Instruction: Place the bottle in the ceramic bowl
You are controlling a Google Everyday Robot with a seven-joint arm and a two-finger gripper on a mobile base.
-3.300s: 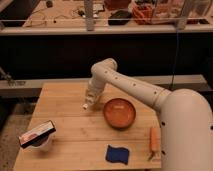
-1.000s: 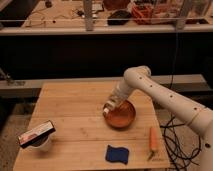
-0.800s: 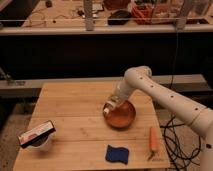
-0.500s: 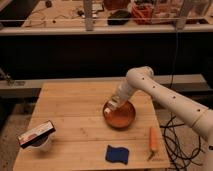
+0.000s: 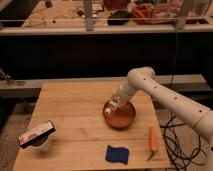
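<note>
My gripper (image 5: 116, 103), letting go of the pale white-capped bottle (image 5: 114, 106), hovers over the nine o'clock rim of the orange-brown ceramic bowl (image 5: 126, 120) toward the wooden table's (image 5: 75, 110) three o'clock side, so the carrying looks done and only finishing the release remains.

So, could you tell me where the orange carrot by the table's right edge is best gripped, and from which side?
Probably the middle of the carrot, straight down from above, closing across its narrow width: it lies flat on the wooden table, long axis pointing away from the camera, nothing touching it. The gripper is at the left rim of the ceramic bowl.
</note>
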